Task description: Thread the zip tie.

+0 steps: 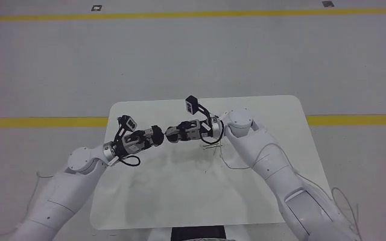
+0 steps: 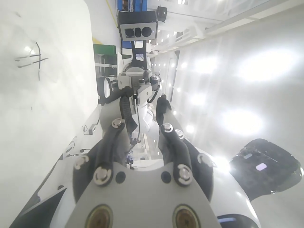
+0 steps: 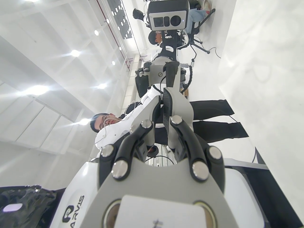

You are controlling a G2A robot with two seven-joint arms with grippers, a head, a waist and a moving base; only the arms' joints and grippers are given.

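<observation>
My two grippers meet tip to tip above the middle of the white table. The right gripper has its fingers pressed nearly together, shut on a thin black zip tie. That strand runs out from it into the gap between the spread fingers of my left gripper, which is open. In the left wrist view the right gripper faces me just beyond my fingertips. Several spare black zip ties lie crossed on the table under the right forearm.
A thin white cable curls on the table beside the right arm. A small dark speck lies nearer the front. The table's left edge is close to the left gripper. People stand and sit in the room behind, away from the table.
</observation>
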